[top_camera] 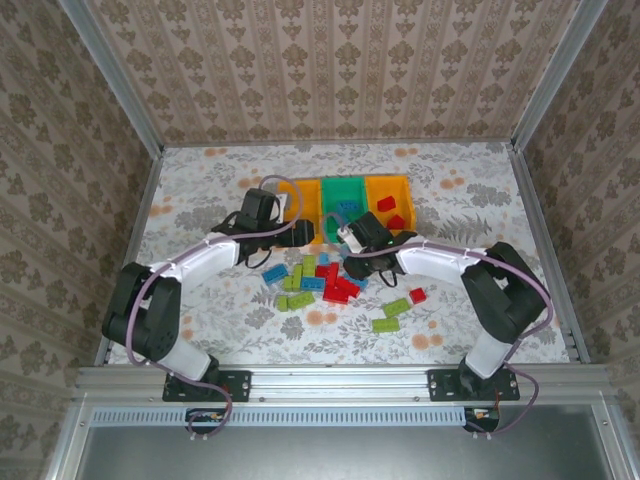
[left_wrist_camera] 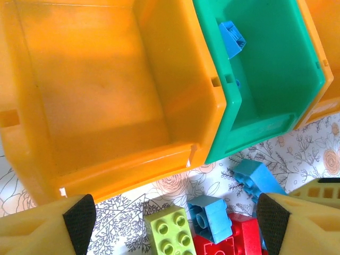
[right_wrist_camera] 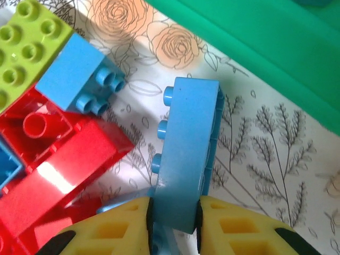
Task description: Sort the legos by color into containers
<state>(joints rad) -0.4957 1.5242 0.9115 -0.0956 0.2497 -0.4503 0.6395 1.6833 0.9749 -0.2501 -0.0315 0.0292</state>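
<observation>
Three containers stand in a row at the back: an orange-yellow bin (top_camera: 298, 203), a green bin (top_camera: 343, 198) and a second orange-yellow bin (top_camera: 391, 192) with red legos in it. The loose legos (top_camera: 320, 280) lie piled in front of them. My right gripper (right_wrist_camera: 173, 212) is shut on a blue brick (right_wrist_camera: 188, 143), held on edge just above the cloth beside the green bin's wall (right_wrist_camera: 276, 48). My left gripper (left_wrist_camera: 176, 223) stands open over a lime brick (left_wrist_camera: 170, 231) and a blue brick (left_wrist_camera: 212, 215), just in front of the empty orange bin (left_wrist_camera: 106, 90). A blue brick (left_wrist_camera: 231, 38) lies in the green bin (left_wrist_camera: 276, 74).
Two lime bricks (top_camera: 392, 314) and a red brick (top_camera: 417, 295) lie apart at the right of the pile, and a blue brick (top_camera: 274, 273) at its left. Wallpapered walls with metal posts enclose the floral table (top_camera: 200, 190).
</observation>
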